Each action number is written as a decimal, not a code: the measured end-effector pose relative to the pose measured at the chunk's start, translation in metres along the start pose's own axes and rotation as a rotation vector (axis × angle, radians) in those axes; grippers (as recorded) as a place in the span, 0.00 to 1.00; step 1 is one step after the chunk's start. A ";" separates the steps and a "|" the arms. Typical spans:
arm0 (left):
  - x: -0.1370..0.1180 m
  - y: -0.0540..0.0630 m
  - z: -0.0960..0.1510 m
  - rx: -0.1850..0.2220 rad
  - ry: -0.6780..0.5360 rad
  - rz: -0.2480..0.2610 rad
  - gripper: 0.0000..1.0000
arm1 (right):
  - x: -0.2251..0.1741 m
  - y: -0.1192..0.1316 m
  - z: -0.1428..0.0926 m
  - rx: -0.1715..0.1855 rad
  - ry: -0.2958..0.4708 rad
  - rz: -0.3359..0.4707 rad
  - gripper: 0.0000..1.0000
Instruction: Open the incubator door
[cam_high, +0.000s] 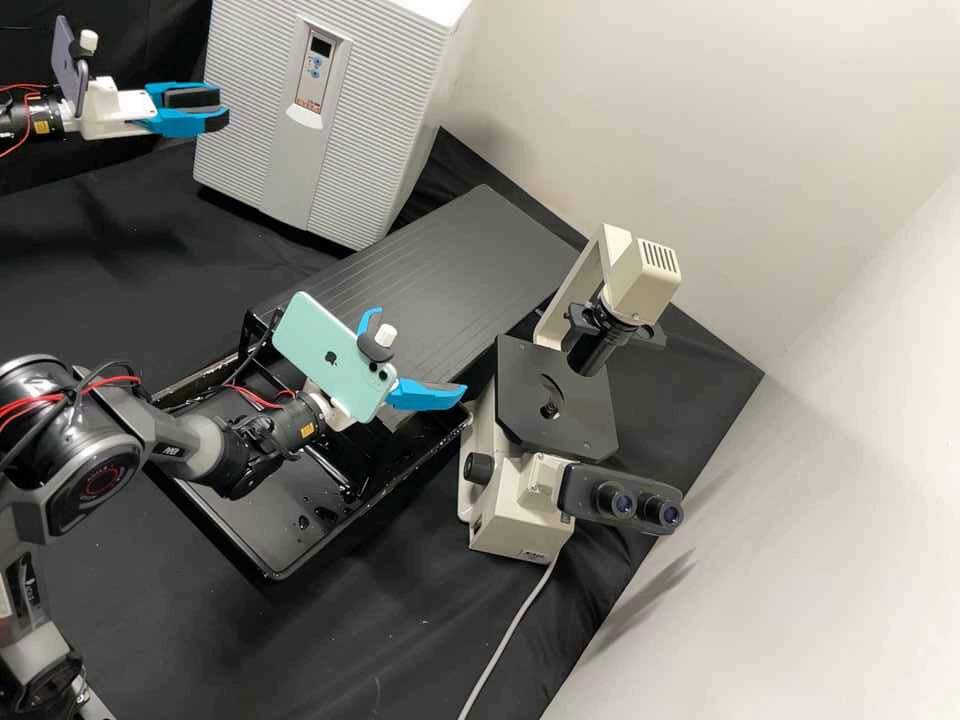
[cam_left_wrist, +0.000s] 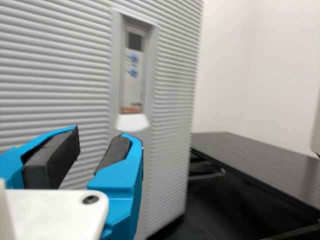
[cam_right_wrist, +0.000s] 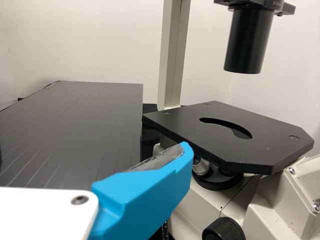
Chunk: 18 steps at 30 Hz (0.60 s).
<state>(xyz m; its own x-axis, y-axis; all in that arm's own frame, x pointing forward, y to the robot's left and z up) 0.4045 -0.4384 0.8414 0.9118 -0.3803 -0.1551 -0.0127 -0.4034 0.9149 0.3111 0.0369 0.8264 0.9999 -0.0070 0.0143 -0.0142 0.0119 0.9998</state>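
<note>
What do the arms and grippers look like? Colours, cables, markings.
Right arm: dark grey, black joints, red and black cables. Left arm: black wrist, red cables. Each wrist: a yellow label. Right gripper: white body, blue fingers, dark pads, mint phone mounted on it. Left gripper: same colours, purplish phone.

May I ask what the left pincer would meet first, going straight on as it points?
Most likely the ribbed front of the incubator, near the control panel, though depth is hard to judge.
</note>
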 end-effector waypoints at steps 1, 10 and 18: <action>-0.002 0.001 -0.002 -0.004 0.012 0.003 1.00 | 0.000 0.000 0.000 0.000 0.000 0.000 1.00; -0.028 0.017 -0.025 -0.007 0.119 0.044 1.00 | 0.000 0.000 0.000 0.000 0.000 0.000 1.00; -0.034 0.027 -0.036 -0.003 0.167 0.077 1.00 | 0.000 0.000 0.000 0.000 0.000 0.000 1.00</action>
<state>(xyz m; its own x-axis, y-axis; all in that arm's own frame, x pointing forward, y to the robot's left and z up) 0.3876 -0.4062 0.8853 0.9637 -0.2661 -0.0208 -0.0840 -0.3762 0.9227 0.3111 0.0369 0.8264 0.9999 -0.0070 0.0143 -0.0142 0.0119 0.9998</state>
